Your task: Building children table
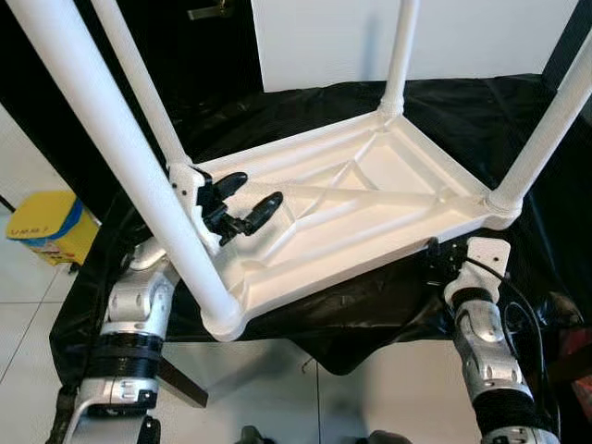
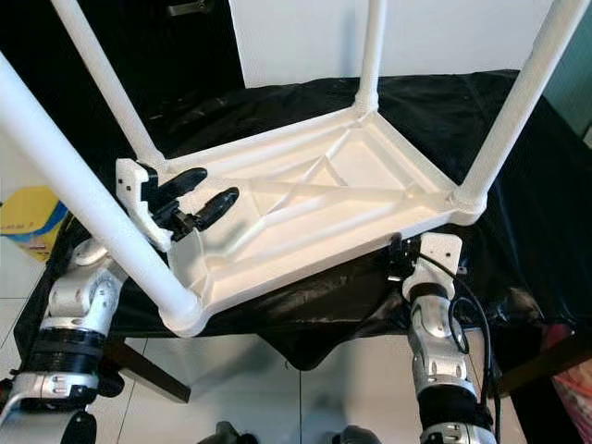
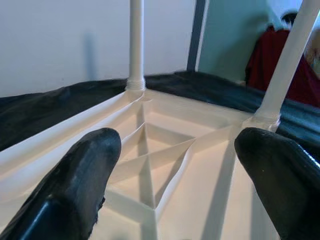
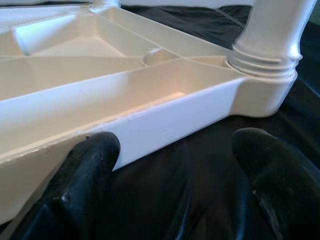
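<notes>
Your kids' table [image 1: 370, 199] sits upside down mid-frame, all four legs in. Left pincer [image 1: 242, 205] spread over its underside, right pincer [image 4: 170, 165] spread beside the rim. Probably flip it next.

Low table [image 1: 185, 387] with a dark wooden leg at its near left corner, fully draped in a wrinkled black cloth [image 1: 462, 120] hanging over the near edge above the light tiled floor [image 1: 277, 398]. Directly on the cloth lies a white plastic children's table [image 1: 370, 199], upside down, ribbed underside up, its four white tubular legs [image 1: 111, 139] sticking upward from the corners. A yellow box [image 1: 46, 227] sits on the floor just left of the table.
</notes>
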Motion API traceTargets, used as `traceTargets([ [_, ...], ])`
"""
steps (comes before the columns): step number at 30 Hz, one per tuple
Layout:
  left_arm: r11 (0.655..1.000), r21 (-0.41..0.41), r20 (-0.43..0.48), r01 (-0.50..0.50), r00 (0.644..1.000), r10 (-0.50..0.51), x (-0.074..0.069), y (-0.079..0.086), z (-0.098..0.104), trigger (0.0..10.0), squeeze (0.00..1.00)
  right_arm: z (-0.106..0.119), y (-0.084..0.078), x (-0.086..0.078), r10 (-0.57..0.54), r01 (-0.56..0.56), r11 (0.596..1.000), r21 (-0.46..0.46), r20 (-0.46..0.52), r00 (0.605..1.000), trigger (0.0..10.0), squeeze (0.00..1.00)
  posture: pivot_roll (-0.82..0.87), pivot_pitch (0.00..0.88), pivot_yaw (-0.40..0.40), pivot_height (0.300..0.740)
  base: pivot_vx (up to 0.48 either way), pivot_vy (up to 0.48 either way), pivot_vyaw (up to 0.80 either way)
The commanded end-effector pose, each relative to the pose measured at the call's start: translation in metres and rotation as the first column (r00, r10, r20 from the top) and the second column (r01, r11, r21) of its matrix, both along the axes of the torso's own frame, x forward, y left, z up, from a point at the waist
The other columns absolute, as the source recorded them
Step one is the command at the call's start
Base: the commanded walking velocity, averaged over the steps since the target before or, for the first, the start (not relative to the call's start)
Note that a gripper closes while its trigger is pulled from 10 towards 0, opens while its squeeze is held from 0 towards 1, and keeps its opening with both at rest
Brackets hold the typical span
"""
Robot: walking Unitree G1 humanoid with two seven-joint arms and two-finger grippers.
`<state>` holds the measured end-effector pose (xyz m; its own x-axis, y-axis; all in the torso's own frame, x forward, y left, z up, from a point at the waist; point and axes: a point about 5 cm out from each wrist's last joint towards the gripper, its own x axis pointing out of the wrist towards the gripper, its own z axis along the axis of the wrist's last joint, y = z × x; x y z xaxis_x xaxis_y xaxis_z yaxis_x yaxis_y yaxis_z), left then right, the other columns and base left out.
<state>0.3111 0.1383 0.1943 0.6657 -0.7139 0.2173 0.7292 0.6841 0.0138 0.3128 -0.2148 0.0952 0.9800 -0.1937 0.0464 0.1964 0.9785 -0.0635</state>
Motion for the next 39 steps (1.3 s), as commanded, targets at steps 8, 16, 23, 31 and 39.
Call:
traceTargets([
  [8,0.997,-0.062,-0.012,0.047,0.999,-0.048,-0.018,-0.050,0.006,10.0,0.00,0.012,0.028,0.035,0.155,-0.155,0.988,0.023,0.002,0.988,10.0,0.00,-0.02,0.043,0.014,0.740,0.000,0.000,0.00],
  [16,0.993,-0.021,-0.007,0.112,0.994,-0.112,-0.027,-0.078,0.006,10.0,0.00,0.012,0.042,0.043,0.189,-0.189,0.982,0.016,-0.005,0.982,10.0,0.00,-0.04,0.049,0.035,0.740,0.000,0.000,0.00],
  [23,0.992,0.006,-0.011,0.125,0.992,-0.125,-0.025,-0.074,0.005,10.0,0.00,0.022,0.014,0.033,0.001,0.001,1.000,-0.017,0.125,0.992,10.0,0.00,-0.07,0.054,0.052,0.740,0.000,0.000,0.00],
  [31,0.990,0.067,-0.016,0.127,0.992,-0.127,-0.026,-0.064,0.001,10.0,0.00,0.015,-0.008,0.026,-0.155,0.155,0.988,0.008,0.108,0.982,10.0,0.00,-0.09,0.056,0.056,0.740,0.000,0.000,0.00],
  [39,0.984,0.122,-0.020,0.128,0.992,-0.126,-0.030,-0.060,0.001,10.0,0.00,-0.003,-0.024,0.018,-0.314,0.314,0.947,-0.062,-0.002,0.949,10.0,0.00,-0.09,0.068,0.032,0.740,0.000,0.000,0.00],
])
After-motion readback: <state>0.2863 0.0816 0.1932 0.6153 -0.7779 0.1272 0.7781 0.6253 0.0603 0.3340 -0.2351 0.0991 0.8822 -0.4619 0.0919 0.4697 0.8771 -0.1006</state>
